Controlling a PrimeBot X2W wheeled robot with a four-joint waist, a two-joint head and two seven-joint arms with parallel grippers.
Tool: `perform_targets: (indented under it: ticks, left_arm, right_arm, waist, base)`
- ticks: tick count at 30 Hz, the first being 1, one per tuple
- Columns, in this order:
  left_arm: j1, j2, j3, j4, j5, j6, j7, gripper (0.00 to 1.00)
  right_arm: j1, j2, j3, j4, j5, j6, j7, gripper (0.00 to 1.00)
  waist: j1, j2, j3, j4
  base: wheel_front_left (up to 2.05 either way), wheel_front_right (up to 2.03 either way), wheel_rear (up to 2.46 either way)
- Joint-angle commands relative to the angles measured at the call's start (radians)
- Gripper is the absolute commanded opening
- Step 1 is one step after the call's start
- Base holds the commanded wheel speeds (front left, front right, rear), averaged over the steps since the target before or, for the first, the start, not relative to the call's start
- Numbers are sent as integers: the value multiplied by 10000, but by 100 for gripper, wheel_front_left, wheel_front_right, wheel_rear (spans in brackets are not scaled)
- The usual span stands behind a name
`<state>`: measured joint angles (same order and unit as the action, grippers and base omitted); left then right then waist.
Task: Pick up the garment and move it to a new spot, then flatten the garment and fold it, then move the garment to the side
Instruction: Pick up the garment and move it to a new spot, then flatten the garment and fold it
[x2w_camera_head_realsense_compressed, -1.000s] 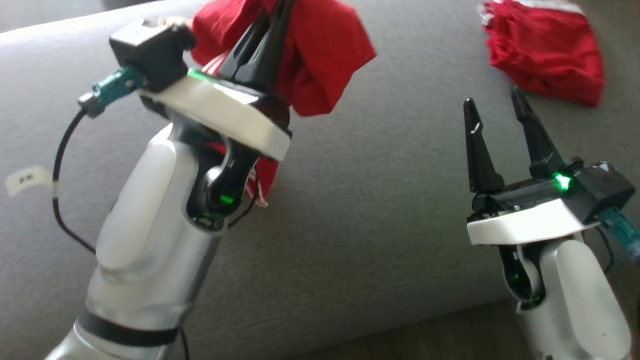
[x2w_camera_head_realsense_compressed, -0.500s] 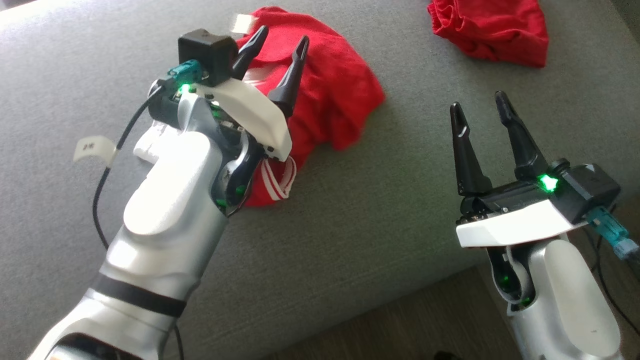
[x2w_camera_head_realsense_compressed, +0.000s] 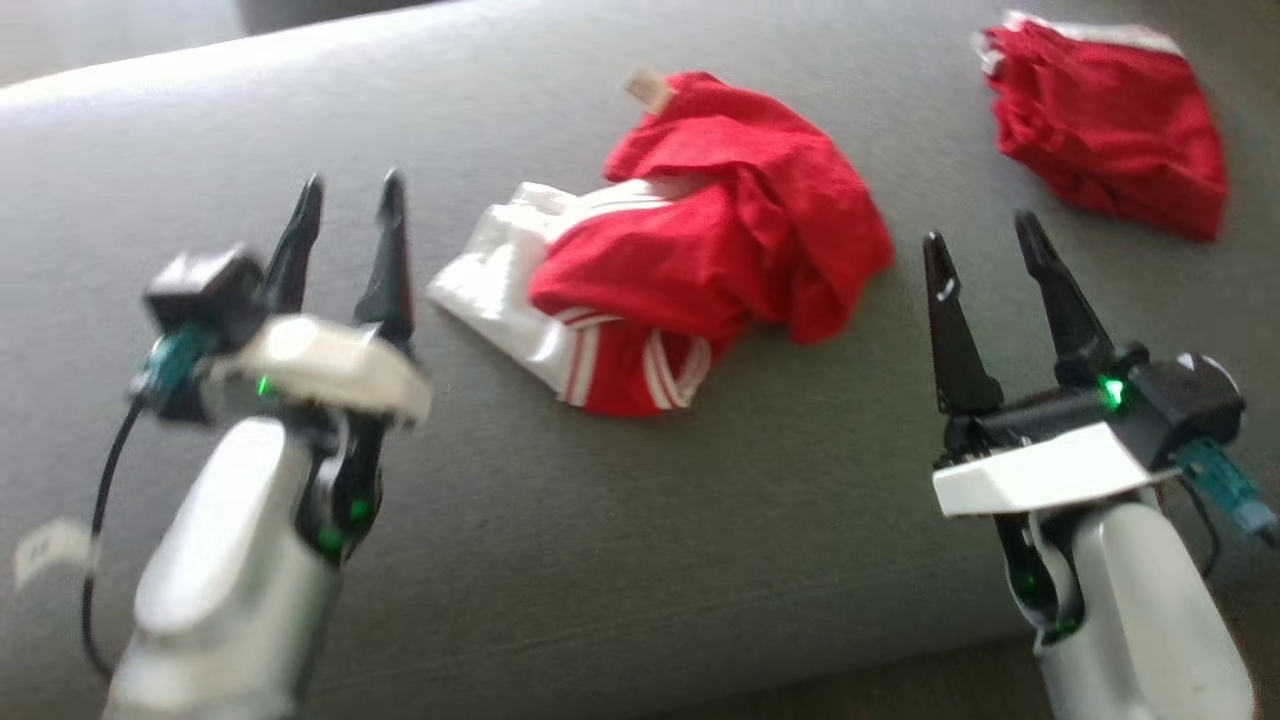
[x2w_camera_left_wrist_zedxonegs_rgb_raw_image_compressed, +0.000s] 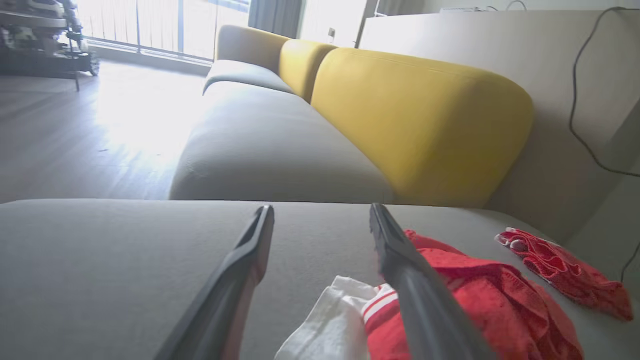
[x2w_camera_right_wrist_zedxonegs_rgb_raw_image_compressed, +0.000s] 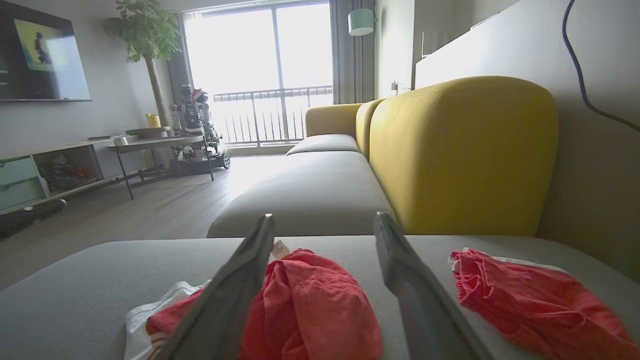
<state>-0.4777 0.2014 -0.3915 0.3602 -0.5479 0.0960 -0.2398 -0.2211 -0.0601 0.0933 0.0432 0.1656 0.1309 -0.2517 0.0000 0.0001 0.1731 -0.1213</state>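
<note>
Right, my left end effector (x2w_camera_head_realsense_compressed: 352, 183) and right end effector (x2w_camera_head_realsense_compressed: 981, 230) both gape wide, empty. The red-and-white garment (x2w_camera_head_realsense_compressed: 700, 250) lies crumpled on the grey sofa seat (x2w_camera_head_realsense_compressed: 640, 520) between them. Relocation looks done; flattening, folding and setting aside are left.

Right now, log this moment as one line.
stage: garment lying crumpled on sofa, not yet flattened | left gripper: open, empty | right gripper: open, empty | nearby: second red cloth

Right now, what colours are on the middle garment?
Red garment with white striped trim; head view.
</note>
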Motion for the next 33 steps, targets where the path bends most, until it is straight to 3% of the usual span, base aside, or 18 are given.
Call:
perform_targets:
  ticks: [1, 7, 15, 24, 33]
  left_arm:
    - [-136, 260, 401, -465, -29, 45, -89, 100]
    - [2108, 294, 838, -1961, -9, 341, -205, 100]
    - [4059, -845, 1319, -3043, 748, -52, -217, 100]
    - [4133, -1366, 1819, -2868, 1452, -612, -219, 100]
    - [3756, -1483, 1733, -2360, 1525, -1080, -219, 100]
  right_arm:
    - [-6, 99, 132, -284, -56, -2, 3, 100]
    - [508, 99, -177, -284, -238, -2, 160, 100]
    - [988, 99, -280, -202, -74, -2, 144, 100]
    - [950, 99, -207, -196, -95, -2, 193, 100]
    - [789, 99, -108, -327, -93, -2, 222, 100]
  waist:
    - [0, -1, -536, 712]
    - [0, -1, -967, 1667]
    - [0, -1, -1161, 2183]
    - [0, -1, -1191, 2012]
    - [0, -1, -642, 1197]
  base:
    - [0, 0, 0]
    - [0, 0, 0]
    - [0, 0, 0]
    - [0, 0, 0]
    - [0, 0, 0]
